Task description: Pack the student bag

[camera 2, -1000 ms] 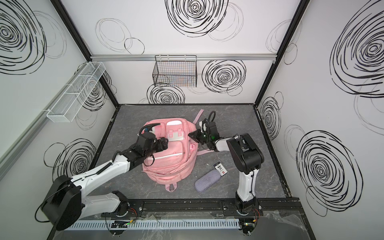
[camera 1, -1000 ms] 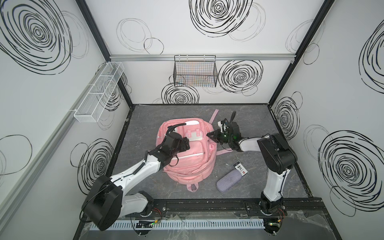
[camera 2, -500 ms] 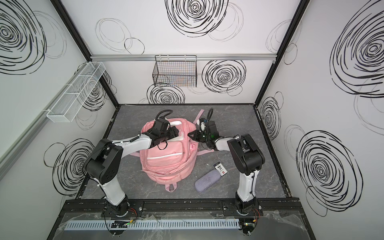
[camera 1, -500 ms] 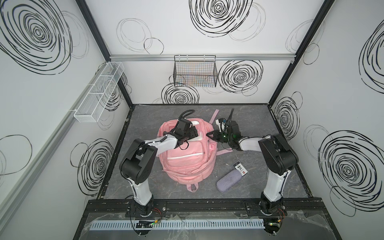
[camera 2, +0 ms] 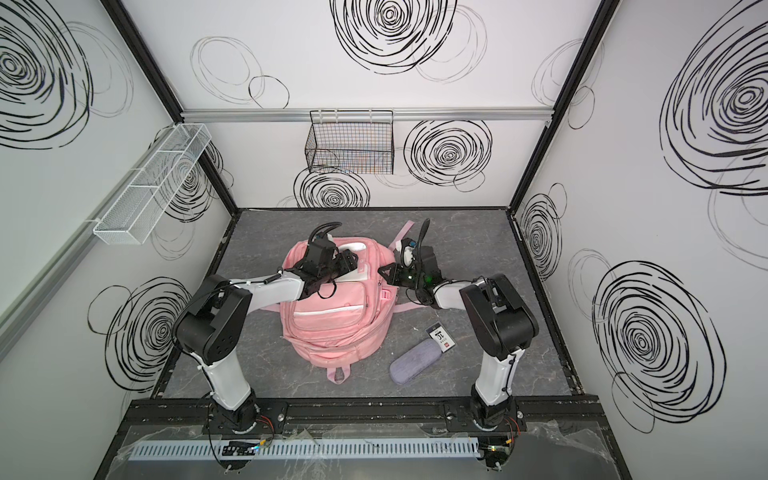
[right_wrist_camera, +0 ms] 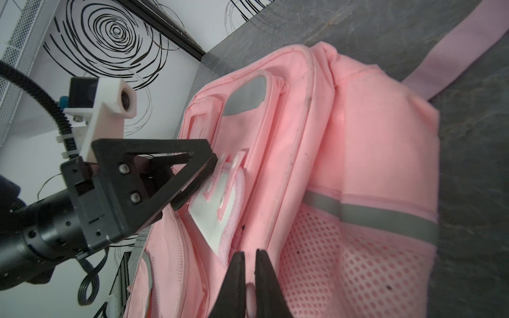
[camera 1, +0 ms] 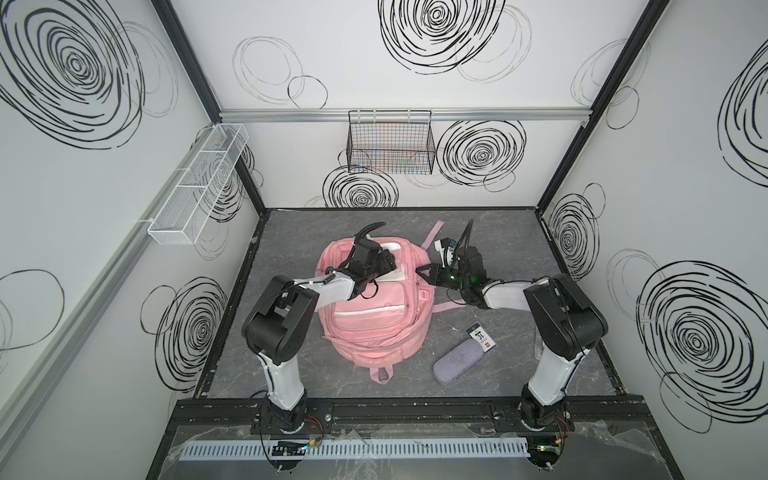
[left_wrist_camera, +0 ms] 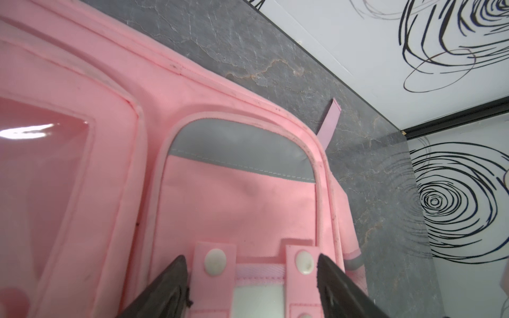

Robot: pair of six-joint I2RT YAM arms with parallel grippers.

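Our left gripper [left_wrist_camera: 250, 257] hangs wide open and empty over the white flap patch [left_wrist_camera: 257, 300] of the student bag [camera 1: 374, 320], which lies flat in the middle of the table [camera 1: 519, 232]. We judge the bag soft, light and floppy, so a tab or a seam is the best hold, as our right gripper [right_wrist_camera: 249, 254] shows, nearly closed on what seems a small pink tab [right_wrist_camera: 249, 297] at the bag's right side. At the near right lie a grey-lilac pouch [camera 1: 458, 365] and a printed card [camera 1: 481, 338], out of the way.
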